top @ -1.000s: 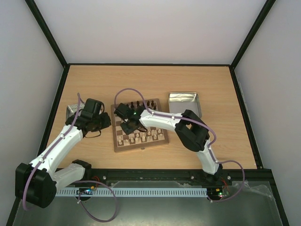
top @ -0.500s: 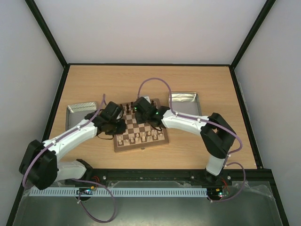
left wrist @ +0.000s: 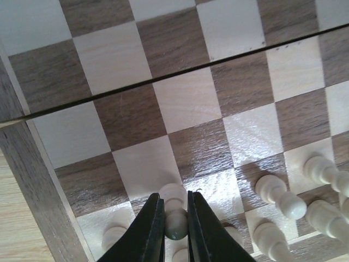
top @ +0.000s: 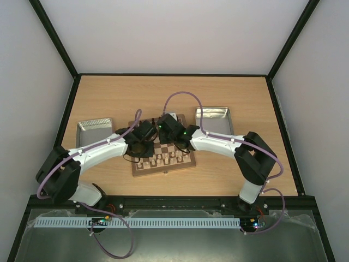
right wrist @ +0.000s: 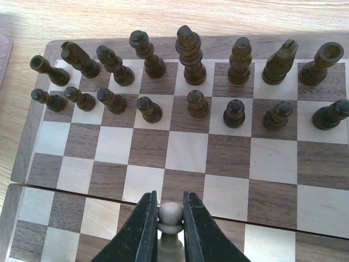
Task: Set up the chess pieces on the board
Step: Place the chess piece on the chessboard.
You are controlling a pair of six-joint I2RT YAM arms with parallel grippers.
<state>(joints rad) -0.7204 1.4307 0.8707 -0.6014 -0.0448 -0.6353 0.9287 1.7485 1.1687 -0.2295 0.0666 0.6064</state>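
The board (top: 187,161) lies mid-table, both grippers over it. Dark chessmen (right wrist: 192,54) fill its two far rows. Pale chess pieces (top: 163,159) stand along its near rows. My left gripper (top: 145,143) is over the board's near left part, shut on the head of a pale pawn (left wrist: 175,224) whose base is at or just above a square; pale pieces (left wrist: 281,195) stand beside it. My right gripper (top: 168,130) is over the board's middle, shut on the head of another pale pawn (right wrist: 170,214), tipped head-down, near the board's centre seam.
A metal tin (top: 94,126) lies left of the board and another tin (top: 214,117) at its far right. Both arms meet above the board, their cables looping over it. The board's brown rim (left wrist: 32,180) shows in the left wrist view.
My left gripper has moved right from beside the left tin onto the board's near left. My right gripper has moved from the board's left part toward its far middle.
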